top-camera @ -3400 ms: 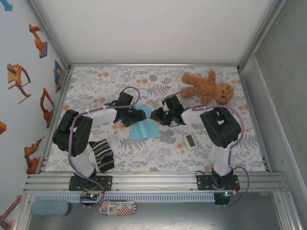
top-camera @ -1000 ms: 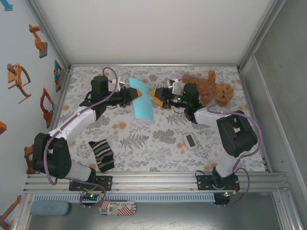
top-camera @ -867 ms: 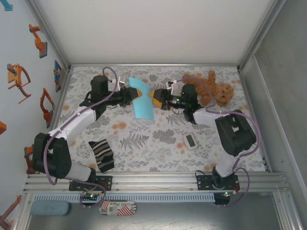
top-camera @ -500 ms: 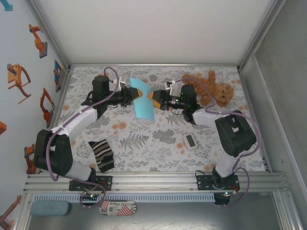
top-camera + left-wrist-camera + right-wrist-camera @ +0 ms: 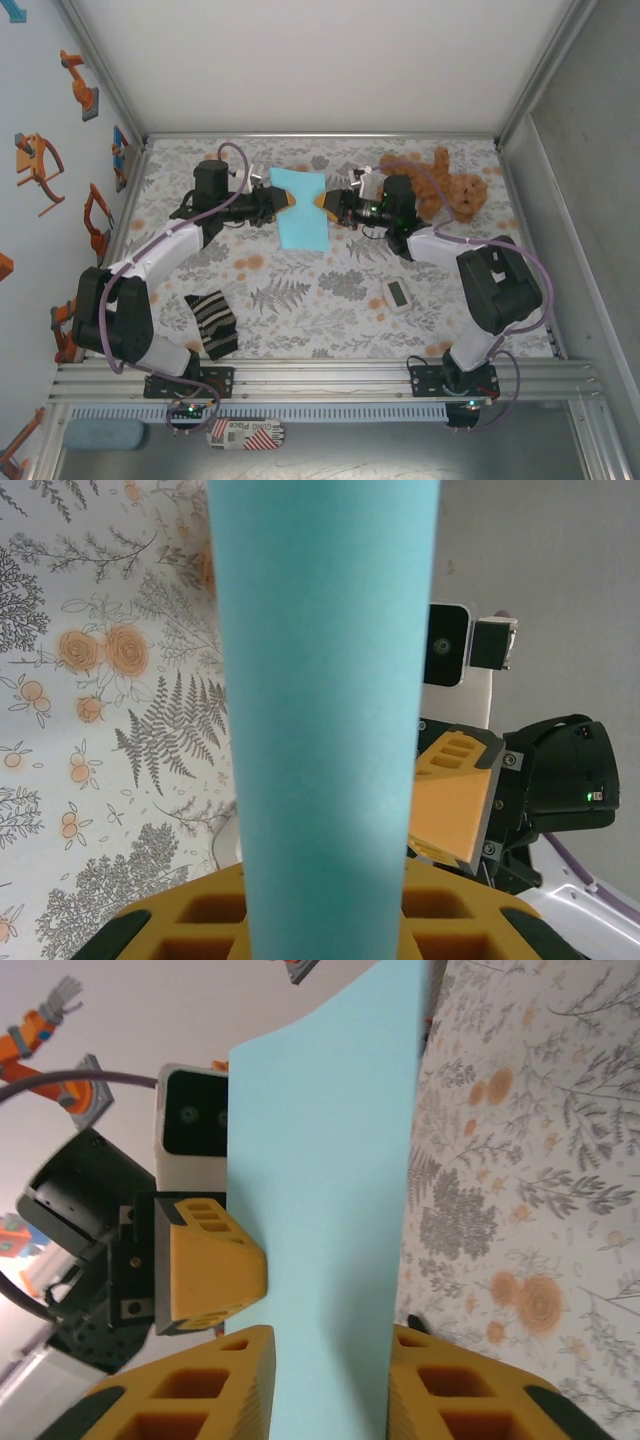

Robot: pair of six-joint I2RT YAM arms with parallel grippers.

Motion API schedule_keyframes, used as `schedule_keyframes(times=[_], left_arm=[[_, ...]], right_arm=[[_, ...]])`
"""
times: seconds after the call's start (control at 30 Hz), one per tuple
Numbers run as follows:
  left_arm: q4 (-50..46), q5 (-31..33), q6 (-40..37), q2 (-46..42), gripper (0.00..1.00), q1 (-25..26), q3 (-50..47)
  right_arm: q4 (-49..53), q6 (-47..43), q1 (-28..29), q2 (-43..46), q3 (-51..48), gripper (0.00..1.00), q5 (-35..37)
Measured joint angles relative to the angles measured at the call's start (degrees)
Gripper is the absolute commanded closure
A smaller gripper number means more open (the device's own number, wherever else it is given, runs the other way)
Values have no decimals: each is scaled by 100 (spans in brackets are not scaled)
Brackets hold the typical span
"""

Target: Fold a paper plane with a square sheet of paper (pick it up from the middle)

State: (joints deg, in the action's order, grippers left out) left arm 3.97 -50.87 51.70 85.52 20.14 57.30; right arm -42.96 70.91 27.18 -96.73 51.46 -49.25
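Note:
The square sheet of paper [image 5: 302, 218] is light blue and hangs above the floral table at the back middle, stretched between both grippers. My left gripper [image 5: 285, 200] is shut on its left edge. My right gripper [image 5: 322, 202] is shut on its right edge, facing the left one. In the left wrist view the paper [image 5: 325, 710] rises as a broad band from between my left gripper's [image 5: 322, 915] orange fingers, with a right-gripper finger [image 5: 455, 800] behind it. In the right wrist view the paper [image 5: 320, 1190] fills the gap of my right gripper [image 5: 330, 1365], beside a left-gripper finger [image 5: 210, 1270].
A brown teddy bear [image 5: 442, 185] lies at the back right, close behind the right arm. A small white gadget [image 5: 397, 294] sits right of centre. A black-and-cream striped cloth [image 5: 212, 325] lies near the left arm's base. Walls close the table's left, back and right sides.
The right gripper has closed on the paper's right edge. The paper has swung from a slanted hang to a squarer spread between both grippers. Earlier it was lower, at mid-table.

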Motion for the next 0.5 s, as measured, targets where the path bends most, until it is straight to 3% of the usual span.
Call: schedule_keyframes(times=[0.07, 0.2, 0.5], left_arm=[[-7, 0, -2, 20, 76, 0, 0], [-7, 4, -4, 92, 66, 0, 0], [76, 356, 15, 614, 22, 131, -315]], right_arm=[[245, -146, 0, 68, 0, 100, 63], [927, -509, 0, 310, 0, 100, 229], [2273, -1025, 0, 704, 2, 100, 680]])
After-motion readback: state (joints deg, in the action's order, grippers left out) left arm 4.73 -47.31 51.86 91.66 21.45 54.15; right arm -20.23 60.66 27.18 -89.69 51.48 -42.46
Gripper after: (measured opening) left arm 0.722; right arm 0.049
